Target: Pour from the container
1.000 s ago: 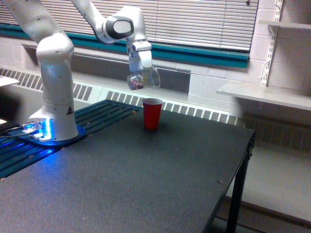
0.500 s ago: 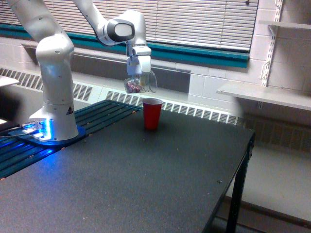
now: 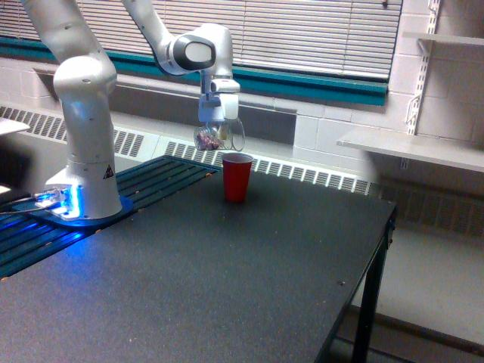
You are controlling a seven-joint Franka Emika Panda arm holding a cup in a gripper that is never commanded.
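The white arm reaches from its base (image 3: 83,193) at the exterior view's left and bends down so that its hand (image 3: 218,127) points toward the counter (image 3: 227,287), clamped on the container (image 3: 218,138), a small clear cup held in the air. The container lies tipped on its side, its open mouth turned toward the exterior view's right, and the pinkish-brown bits (image 3: 209,140) sit bunched at its closed end on the exterior view's left. It hangs just above and slightly to the exterior view's left of the red cup (image 3: 237,177), without touching it; whether its mouth is directly over the red cup's rim is hard to tell from this angle. The red cup stands upright on the dark counter, near the far edge, and nothing can be seen falling between the two. The counter's surface is black and speckled, with a metal leg (image 3: 370,302) showing at its far corner on the exterior view's right. Behind it run a vented heater strip (image 3: 302,172), a teal band (image 3: 318,85) along the wall, and closed window blinds (image 3: 302,30). A blue light (image 3: 57,200) glows at the foot of the arm's base.
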